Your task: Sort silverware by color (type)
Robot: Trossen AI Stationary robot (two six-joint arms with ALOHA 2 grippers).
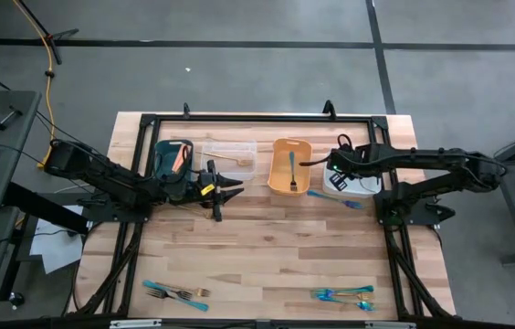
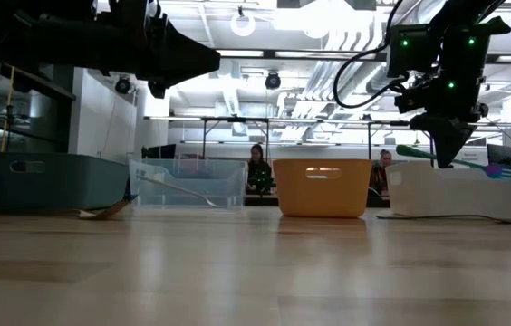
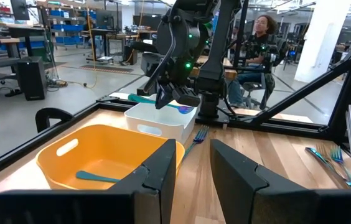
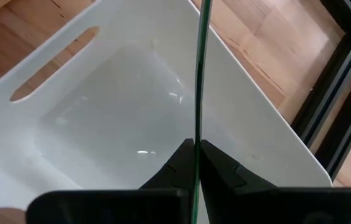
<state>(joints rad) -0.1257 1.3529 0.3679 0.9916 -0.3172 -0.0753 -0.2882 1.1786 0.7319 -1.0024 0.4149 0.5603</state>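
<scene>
While the right claw pinches a thin teal-handled utensil edge-on above the white plastic bin, a tilted release could bounce it out; the left claw waits half-open, empty.

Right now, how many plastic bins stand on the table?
4, in a row at the far edge: dark teal bin, clear bin, orange bin, and white bin under the right hand.

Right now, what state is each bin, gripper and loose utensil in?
Right gripper: shut on teal utensil, over white bin.
Left gripper: open, empty, near teal bin.
White bin: empty.
Orange bin: holds one teal piece.
Clear bin: holds one gold piece.
Loose forks: on the table.
</scene>
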